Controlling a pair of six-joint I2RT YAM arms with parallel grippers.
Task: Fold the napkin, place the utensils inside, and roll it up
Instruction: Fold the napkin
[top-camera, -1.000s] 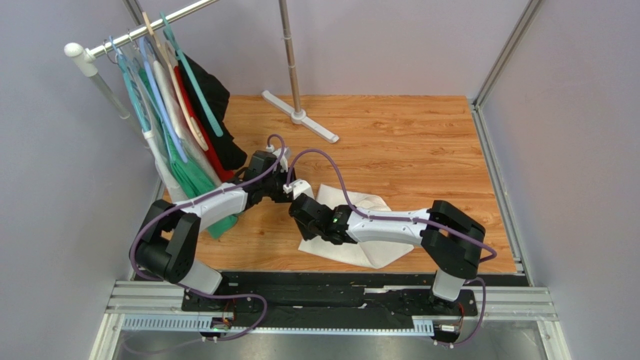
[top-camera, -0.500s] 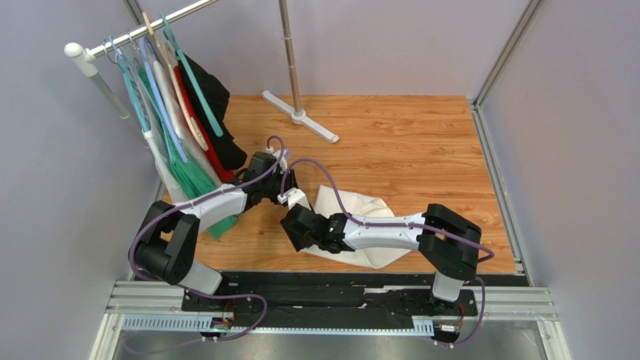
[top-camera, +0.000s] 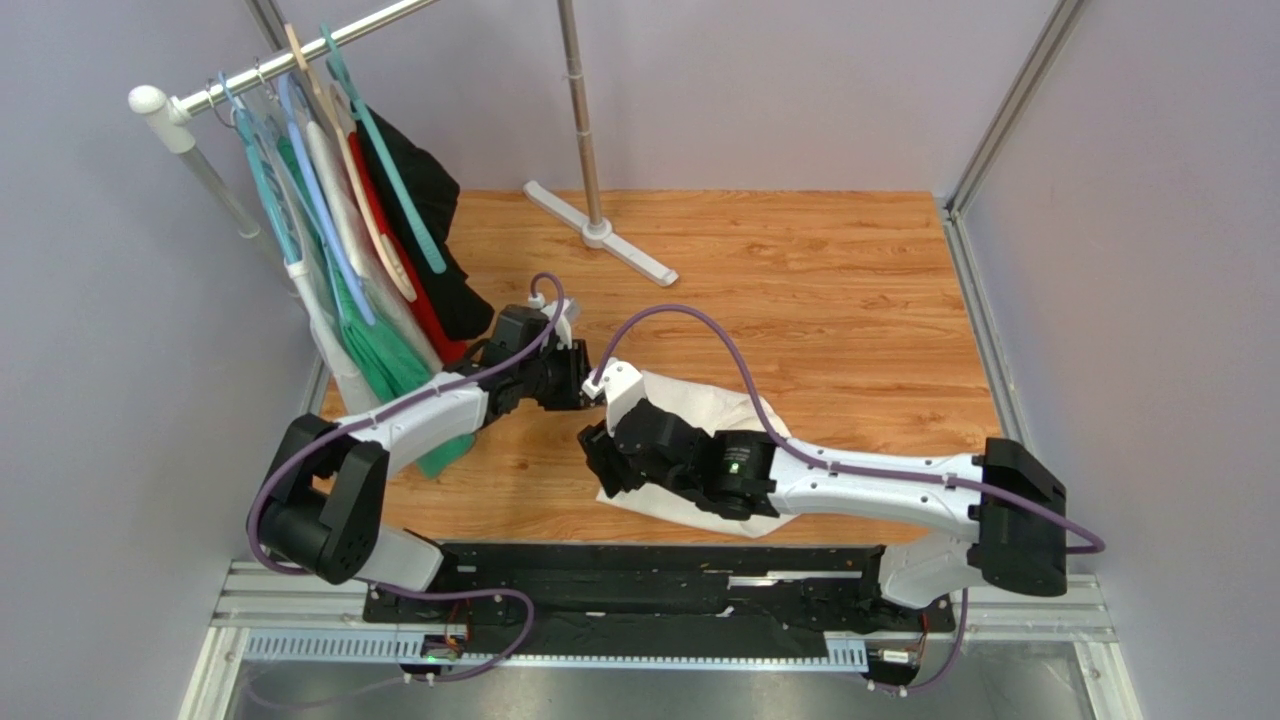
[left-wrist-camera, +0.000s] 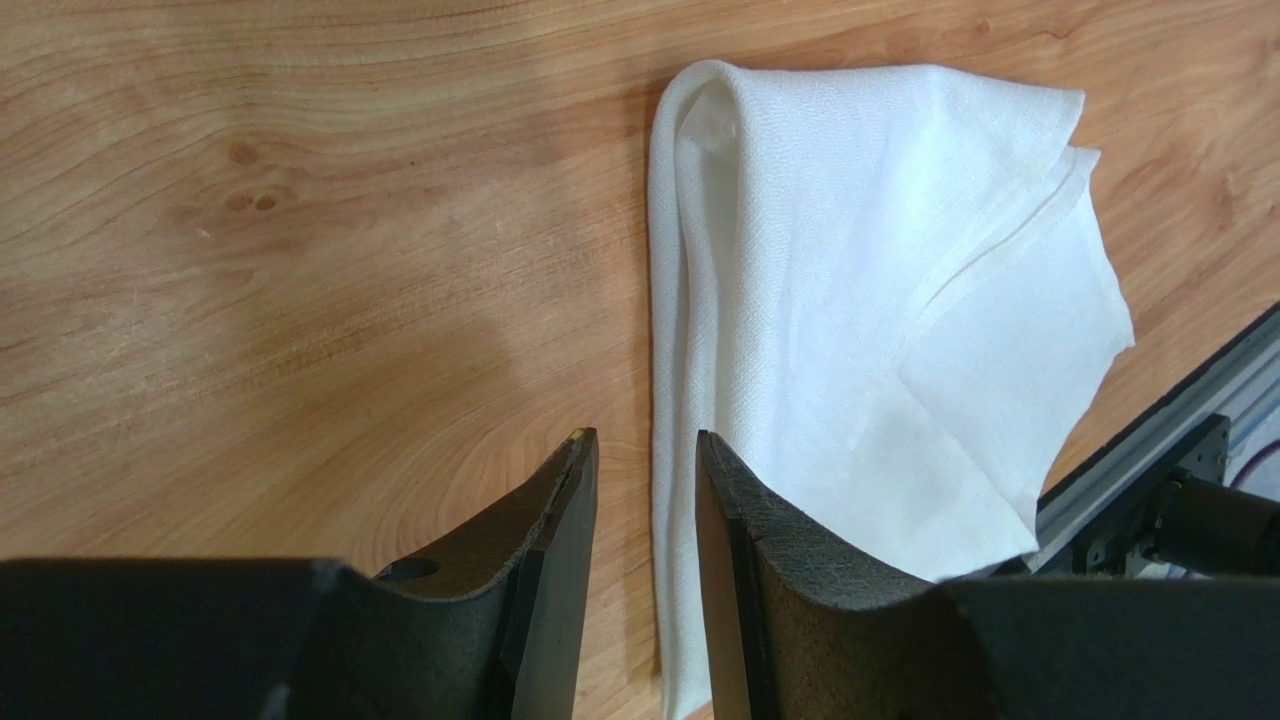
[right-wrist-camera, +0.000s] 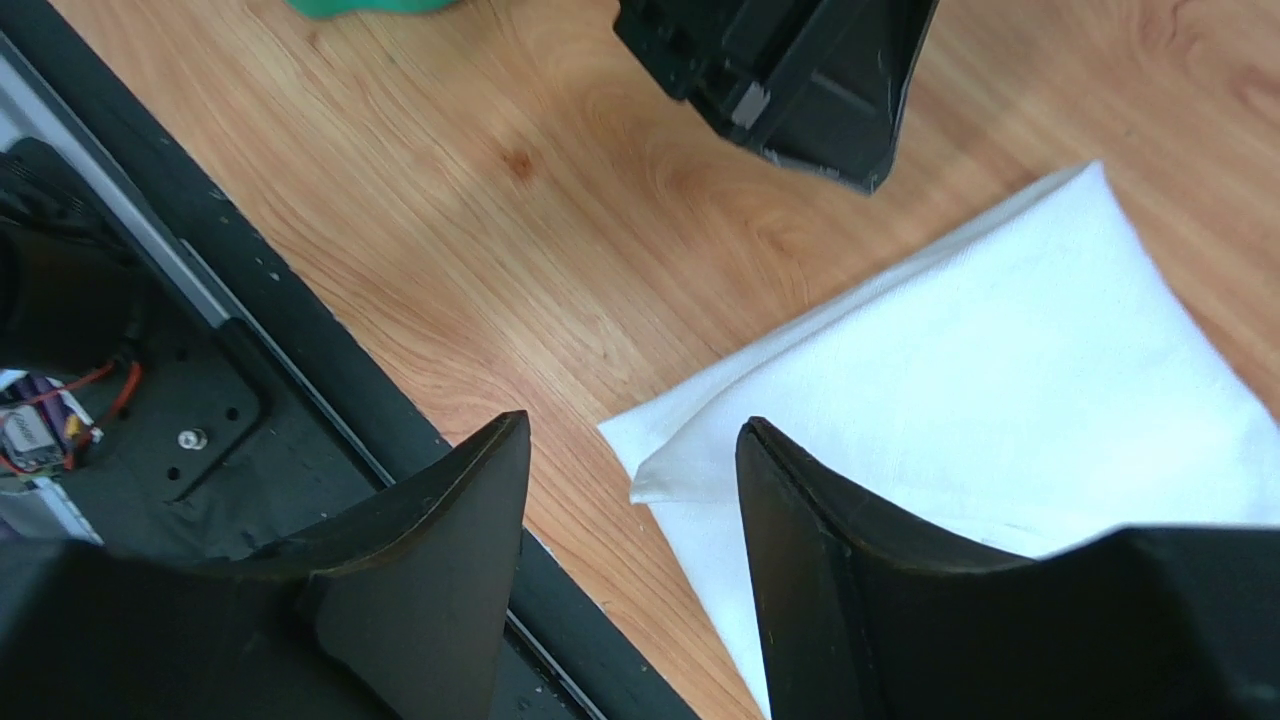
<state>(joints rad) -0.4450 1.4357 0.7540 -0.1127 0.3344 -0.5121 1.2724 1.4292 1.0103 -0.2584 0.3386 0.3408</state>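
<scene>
No text, label or number is readable.

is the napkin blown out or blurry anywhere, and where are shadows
Top external: even light, napkin sharp, no glare. Left wrist: its weave reads clearly; a soft shadow dims the table left of the fold. Right wrist: the napkin is brighter, nearly textureless; right gripper looms dark and slightly soft.

The left arm (top-camera: 428, 417) and right arm (top-camera: 857, 477) are clad in white shells, joined by black joint housings. A purple cable (top-camera: 684, 312) is looped along each. A green light (top-camera: 732, 467) is seen on the right wrist. The left pincer (left-wrist-camera: 645, 438) and right pincer (right-wrist-camera: 633, 423) are fitted with black wedge-shaped fingers (left-wrist-camera: 766, 600).
</scene>
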